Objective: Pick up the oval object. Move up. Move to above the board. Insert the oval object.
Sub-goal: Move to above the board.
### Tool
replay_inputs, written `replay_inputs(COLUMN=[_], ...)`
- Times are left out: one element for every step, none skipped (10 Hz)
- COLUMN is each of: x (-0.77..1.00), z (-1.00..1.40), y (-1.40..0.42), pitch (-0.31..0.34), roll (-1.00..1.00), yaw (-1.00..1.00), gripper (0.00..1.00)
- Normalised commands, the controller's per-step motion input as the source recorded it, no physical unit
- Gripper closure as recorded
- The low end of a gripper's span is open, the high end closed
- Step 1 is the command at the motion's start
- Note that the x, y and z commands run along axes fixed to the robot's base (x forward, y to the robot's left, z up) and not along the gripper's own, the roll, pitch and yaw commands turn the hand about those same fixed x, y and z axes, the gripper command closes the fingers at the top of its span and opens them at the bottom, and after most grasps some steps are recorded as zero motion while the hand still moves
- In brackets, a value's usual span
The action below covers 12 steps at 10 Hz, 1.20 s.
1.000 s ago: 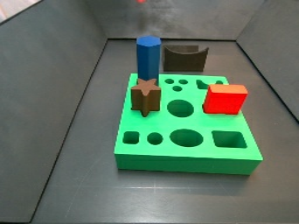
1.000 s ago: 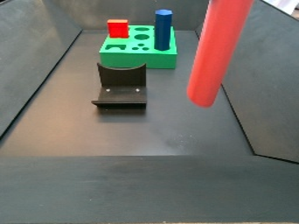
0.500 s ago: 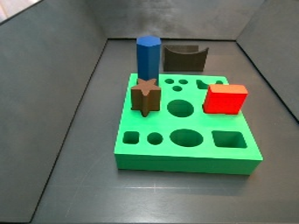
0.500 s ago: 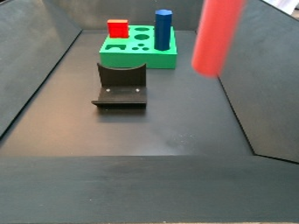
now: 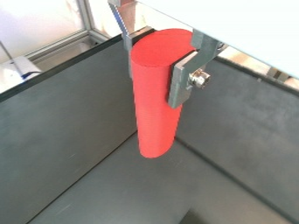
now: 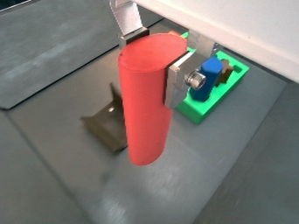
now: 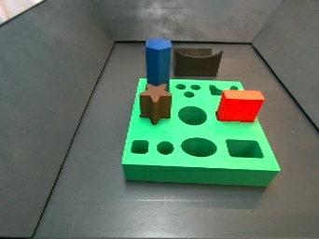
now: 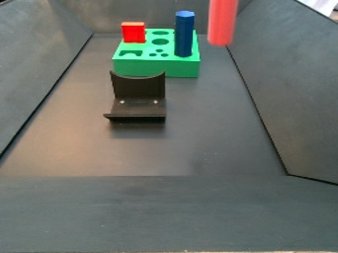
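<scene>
higher than before, oval object (image 5: pixel 156 96) clamped in raised tool (image 5: pixel 158 54)

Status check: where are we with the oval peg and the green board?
Pickup and lift look done: the gripper, high over the floor short of the board, is shut on the oval object, which hangs clear in a side view. The move above the board is in hand. Left: line up and insert; the oval hole is empty.

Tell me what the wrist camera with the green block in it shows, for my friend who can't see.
The gripper holds the tall red oval object upright between its silver fingers, high above the dark floor. Below sit the dark fixture and, farther off, the green board with a blue peg.
</scene>
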Motion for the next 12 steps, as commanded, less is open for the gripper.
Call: replay_inputs(x=[0.07, 0.07, 0.07, 0.07, 0.07, 0.07, 0.07, 0.08, 0.09, 0.1, 0.12, 0.14], z=[0.02, 0.02, 0.02, 0.02, 0.03, 0.03, 0.03, 0.03, 0.03, 0.03, 0.03, 0.03], y=[-1.0, -1.0, -1.0, -1.0, -1.0, -1.0, -1.0, -1.0, -1.0, -1.0, -1.0, -1.0], pitch=[0.024, 0.007, 0.0, -0.002, 0.004, 0.005, 0.013, 0.022, 0.034, 0.043, 0.054, 0.064], roll=[-0.01, 0.0, 0.0, -0.02, -0.01, -0.01, -0.01, -0.02, 0.0, -0.01, 0.0, 0.0], yaw=[0.0, 0.0, 0.0, 0.0, 0.0, 0.01, 0.01, 0.01, 0.0, 0.01, 0.01, 0.01], gripper=[1.0, 1.0, 1.0, 1.0, 1.0, 1.0, 1.0, 1.0, 1.0, 1.0, 1.0, 1.0])
